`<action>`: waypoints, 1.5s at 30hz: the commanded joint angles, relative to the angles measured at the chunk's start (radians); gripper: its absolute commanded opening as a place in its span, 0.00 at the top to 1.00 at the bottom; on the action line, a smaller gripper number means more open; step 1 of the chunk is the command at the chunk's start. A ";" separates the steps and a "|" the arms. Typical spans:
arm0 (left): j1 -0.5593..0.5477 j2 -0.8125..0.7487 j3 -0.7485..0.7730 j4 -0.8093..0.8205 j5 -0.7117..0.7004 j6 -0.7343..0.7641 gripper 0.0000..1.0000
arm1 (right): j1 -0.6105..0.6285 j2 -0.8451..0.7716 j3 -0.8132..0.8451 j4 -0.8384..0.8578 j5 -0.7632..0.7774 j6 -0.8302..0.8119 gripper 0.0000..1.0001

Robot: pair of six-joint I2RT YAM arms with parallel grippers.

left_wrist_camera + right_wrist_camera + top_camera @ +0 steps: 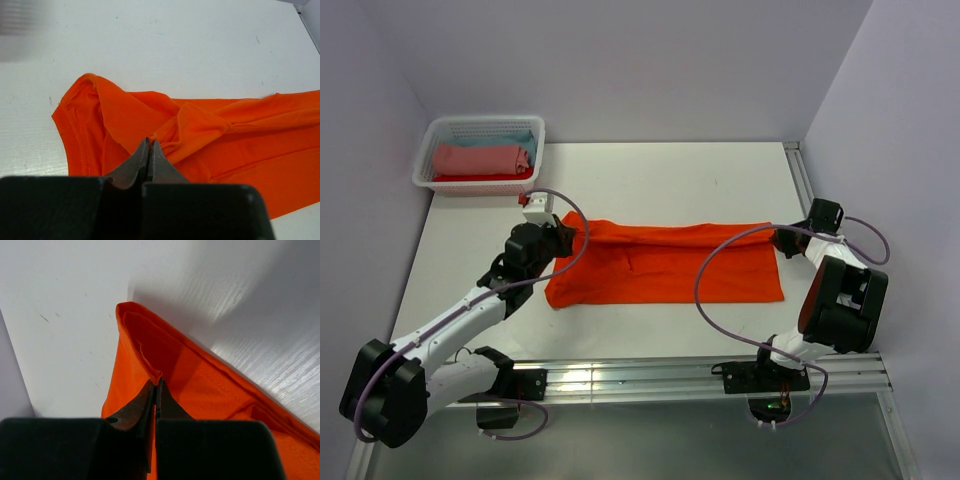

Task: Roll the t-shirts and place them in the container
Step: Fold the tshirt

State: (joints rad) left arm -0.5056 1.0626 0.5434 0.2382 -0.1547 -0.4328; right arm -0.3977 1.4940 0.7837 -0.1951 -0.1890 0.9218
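Note:
The orange t-shirt [665,262] lies folded into a long band across the middle of the table. My left gripper [563,234] is shut on a fold at its far left end, seen as bunched cloth [150,120] ahead of the closed jaws [149,142]. My right gripper [782,238] is shut on the far right corner, where the hem [150,357] is pinched between the jaws [157,382]. The far edge of the shirt is lifted and doubled over between both grippers.
A white lattice basket [440,132] stands at the back left, holding folded salmon-pink [480,158], pale blue [512,138] and red garments. A metal rail [800,180] runs along the table's right edge, and another [650,375] along the near edge.

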 commanded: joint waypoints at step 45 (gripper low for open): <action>0.006 0.012 0.012 -0.140 -0.105 -0.176 0.31 | 0.100 -0.034 0.078 -0.009 0.222 -0.119 0.48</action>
State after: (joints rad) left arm -0.5098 0.9657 0.4446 0.1207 -0.2142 -0.6144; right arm -0.3534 1.4631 0.7555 -0.1902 -0.0551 0.8684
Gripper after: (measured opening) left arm 0.689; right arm 0.525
